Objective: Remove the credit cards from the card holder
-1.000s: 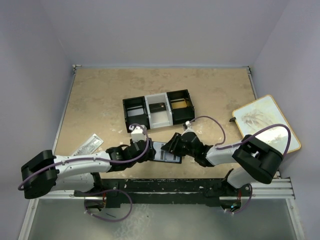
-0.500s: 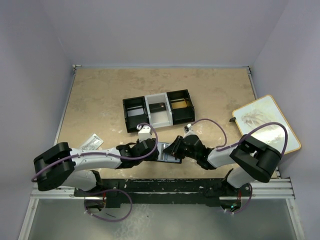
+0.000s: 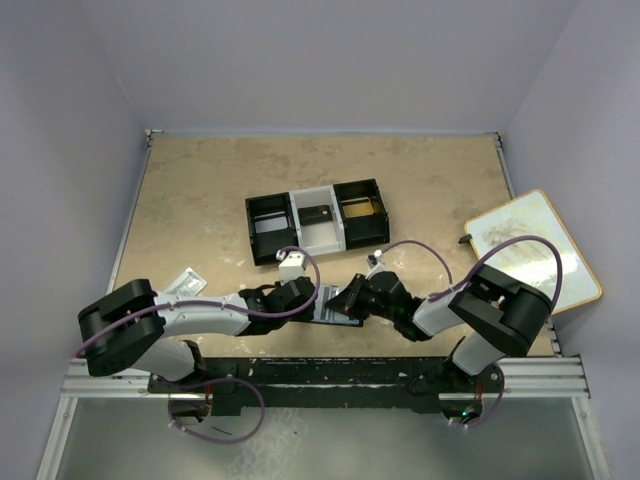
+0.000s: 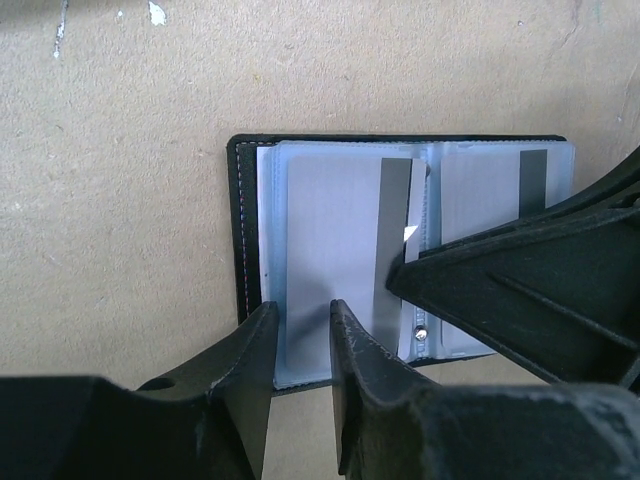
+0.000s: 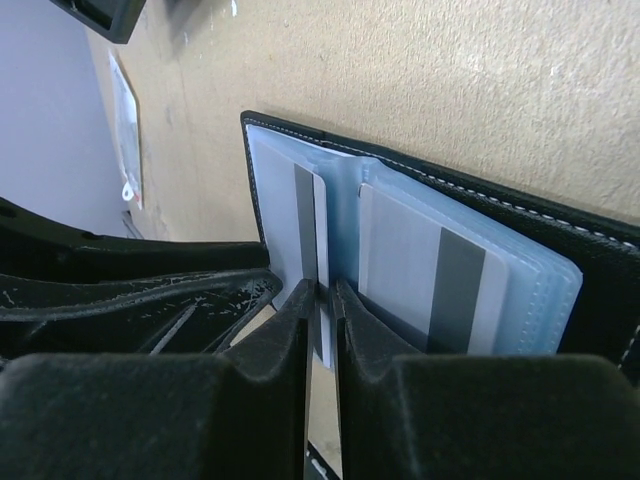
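I see a black card holder [image 4: 245,230] with pale-blue clear sleeves. The credit cards [image 4: 330,230] in it are pale grey with a dark grey stripe. The worktop [image 4: 120,150] is mottled tan. The far tray [image 3: 317,220] is black with a white middle. The left gripper [image 4: 302,320] and right gripper [image 5: 322,300] are black.

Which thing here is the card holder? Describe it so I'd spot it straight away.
On the tan table, look on the arms' side of the black-and-white tray. There, between the left fingers and right fingers, lies the card holder, open. It alone is a black wallet with pale-blue clear sleeves showing striped cards.
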